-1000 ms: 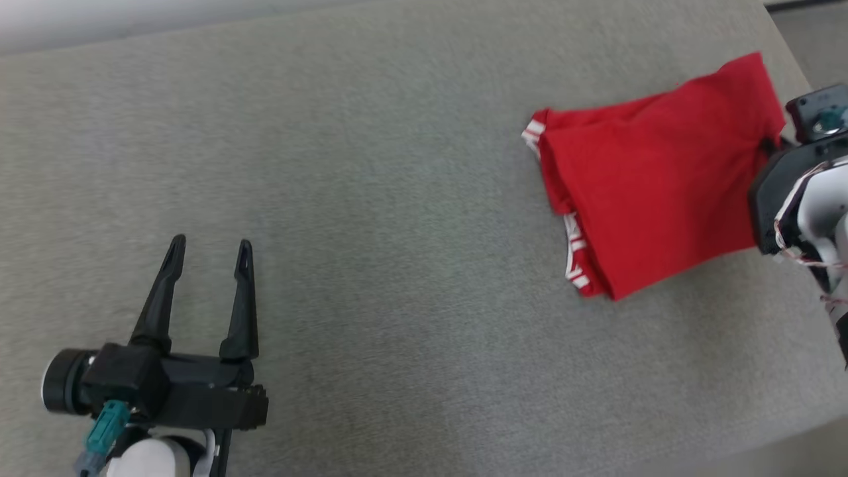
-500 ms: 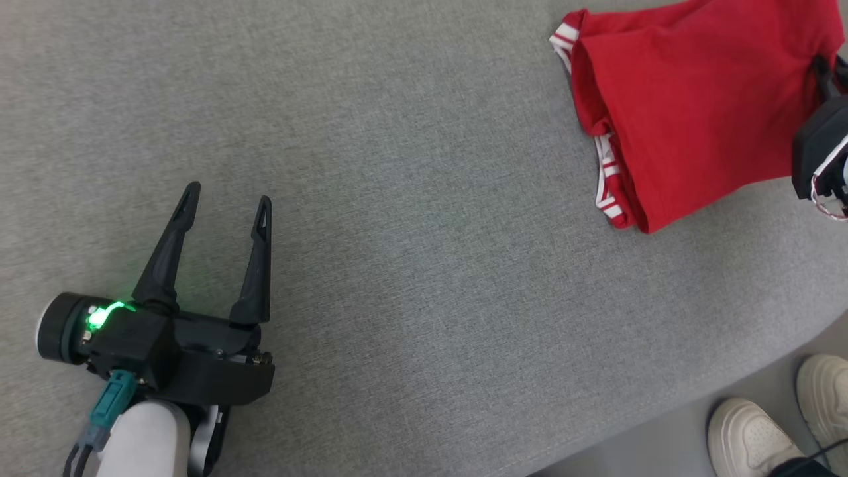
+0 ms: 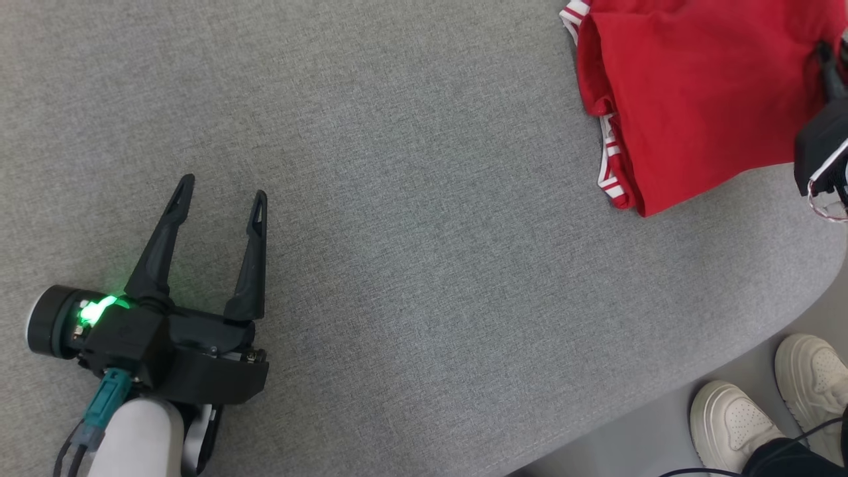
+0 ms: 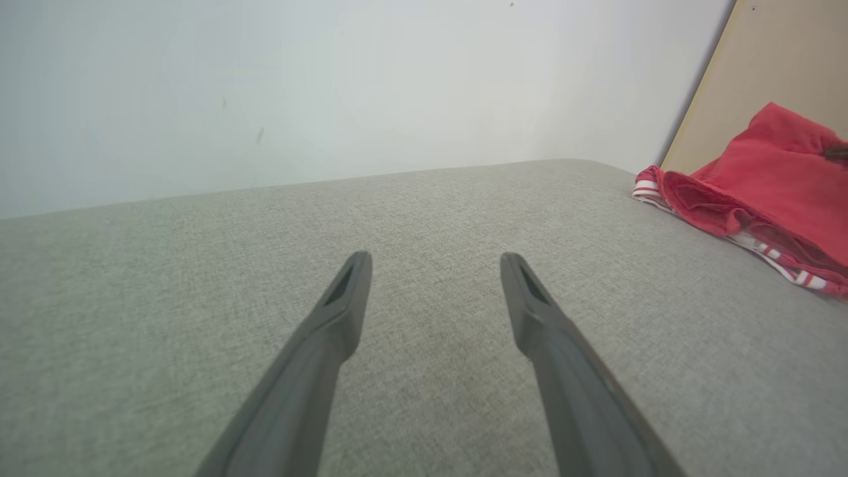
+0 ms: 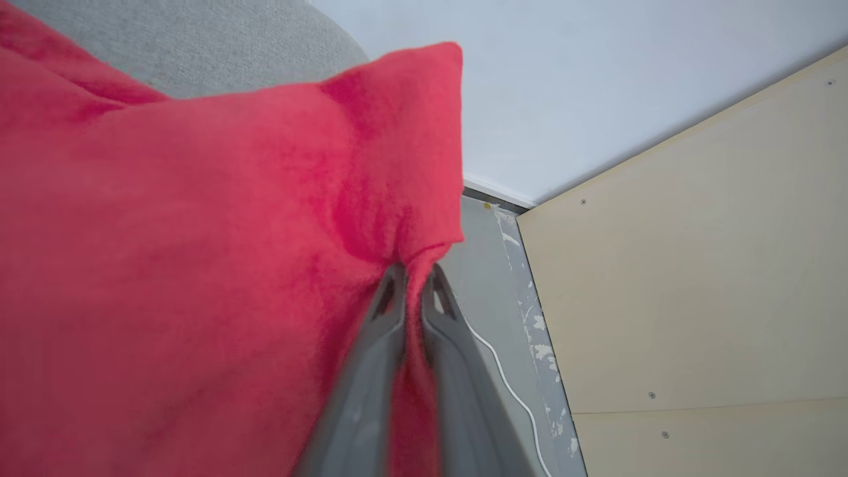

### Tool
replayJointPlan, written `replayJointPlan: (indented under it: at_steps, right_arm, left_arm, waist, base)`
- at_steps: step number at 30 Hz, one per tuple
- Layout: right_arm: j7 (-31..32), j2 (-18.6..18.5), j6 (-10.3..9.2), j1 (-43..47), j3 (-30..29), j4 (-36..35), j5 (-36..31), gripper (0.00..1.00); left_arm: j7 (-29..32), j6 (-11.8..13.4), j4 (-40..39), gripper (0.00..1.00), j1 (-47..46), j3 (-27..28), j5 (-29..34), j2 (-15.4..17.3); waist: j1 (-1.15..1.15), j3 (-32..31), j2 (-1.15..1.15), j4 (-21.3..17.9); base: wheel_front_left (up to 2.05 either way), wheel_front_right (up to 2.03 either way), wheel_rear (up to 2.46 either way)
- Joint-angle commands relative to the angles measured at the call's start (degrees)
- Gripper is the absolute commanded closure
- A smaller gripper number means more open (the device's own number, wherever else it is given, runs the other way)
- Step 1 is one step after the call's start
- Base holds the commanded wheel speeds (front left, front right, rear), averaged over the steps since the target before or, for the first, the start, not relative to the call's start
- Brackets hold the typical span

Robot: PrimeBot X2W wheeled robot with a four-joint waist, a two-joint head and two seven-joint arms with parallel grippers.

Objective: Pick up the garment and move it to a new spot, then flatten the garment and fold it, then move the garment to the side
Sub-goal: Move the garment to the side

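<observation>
The red garment (image 3: 695, 99), folded, with white-striped trim, lies at the far right of the grey cushioned surface (image 3: 424, 232). My right gripper (image 3: 825, 56) reaches in from the right edge and pinches the garment's right border. In the right wrist view the right gripper (image 5: 415, 273) is shut on a fold of the garment (image 5: 199, 232), cloth bunched between the tips. My left gripper (image 3: 222, 189) rests open low over the surface at the lower left, far from the garment. In the left wrist view the left gripper (image 4: 434, 262) has nothing in it and the garment (image 4: 768, 179) lies at the right.
A person's pale shoes (image 3: 735, 417) stand on the floor beyond the surface's rounded right corner. A wooden panel (image 5: 695, 265) and a white cable (image 5: 503, 377) on the floor lie past the garment. A white wall (image 4: 331, 86) backs the surface.
The head camera has tipped down, so the garment sits higher in the picture and the shoes have come into view. The right gripper stays on the garment's edge; the left stays open.
</observation>
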Motion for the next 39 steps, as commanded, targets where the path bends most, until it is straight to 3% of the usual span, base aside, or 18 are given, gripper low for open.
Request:
replayJointPlan:
  at_steps: [1,10,19,30,39]
  right_arm:
    - [-1.0,-0.1,-0.16,-0.7,0.0,0.3,-0.8,0.0]
    - [-6.5,0.3,-0.16,-0.5,1.5,2.5,-3.7,0.0]
    - [-10.5,4.5,-0.16,4.6,2.3,1.1,0.8,0.0]
    - [-11.4,9.4,-0.15,23.5,-1.4,-15.2,10.2,0.0]
    - [-11.4,15.7,-0.15,39.4,-5.1,-25.2,9.0,0.0]
  left_arm:
    - [0.0,-0.3,0.9,0.0,-0.4,-0.3,0.2,0.0]
    - [0.0,0.5,1.8,0.0,1.6,0.3,-1.4,-1.7]
    - [0.0,2.7,3.1,0.0,7.8,2.7,-3.1,-3.6]
    - [0.0,5.3,5.5,0.0,18.2,7.0,-5.2,-4.9]
    - [0.0,5.9,7.8,0.0,22.5,8.7,-6.3,-5.1]
  waist:
    - [0.0,-0.6,0.0,0.4]
    - [0.0,-6.0,0.0,4.8]
    - [0.0,-14.4,0.0,11.1]
    - [0.0,-26.6,0.0,17.2]
    - [0.0,-32.6,0.0,19.1]
  base:
    - [0.0,0.0,0.0]
    - [0.0,0.0,0.0]
    - [0.0,0.0,0.0]
    - [0.0,0.0,0.0]
    - [0.0,0.0,0.0]
